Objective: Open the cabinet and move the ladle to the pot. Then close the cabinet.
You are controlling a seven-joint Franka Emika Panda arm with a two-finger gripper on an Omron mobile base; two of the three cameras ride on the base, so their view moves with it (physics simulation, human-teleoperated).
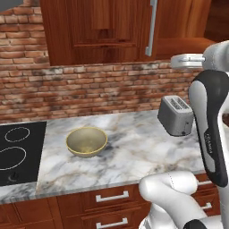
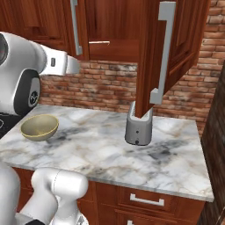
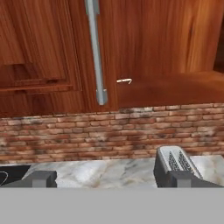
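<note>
Cabinet (image 2: 114, 22) opening looks done on one side, so you are still at the opening step, with the left door next. The right door (image 2: 176, 44) stands swung out over the counter (image 2: 101, 149), and its long bar handle (image 2: 163, 52) hangs just above the toaster (image 2: 139, 127). The left door (image 3: 39, 52) is shut, with its own bar handle (image 3: 95, 52) running down its edge. Your gripper (image 3: 111, 179) is empty, with its two fingertips (image 3: 43, 178) spread wide. It hovers in front of the cabinet, well apart from both doors and above the counter. In the dark opening beside the shut door lies a small pale sliver on the shelf, which I take to be the ladle (image 3: 124, 81); it is too small to make out its shape or which way it lies. The next move calls for you to bring the hand to the closed left door's handle, to pull that door open. The right base view gives you the open door edge-on and the sliver deep inside, which tells you how much room you have. The left base view instead gives you the yellow bowl (image 1: 86, 141) and the black cooktop (image 1: 18, 152) at the counter's far left. Where the pot stands I cannot tell.
</note>
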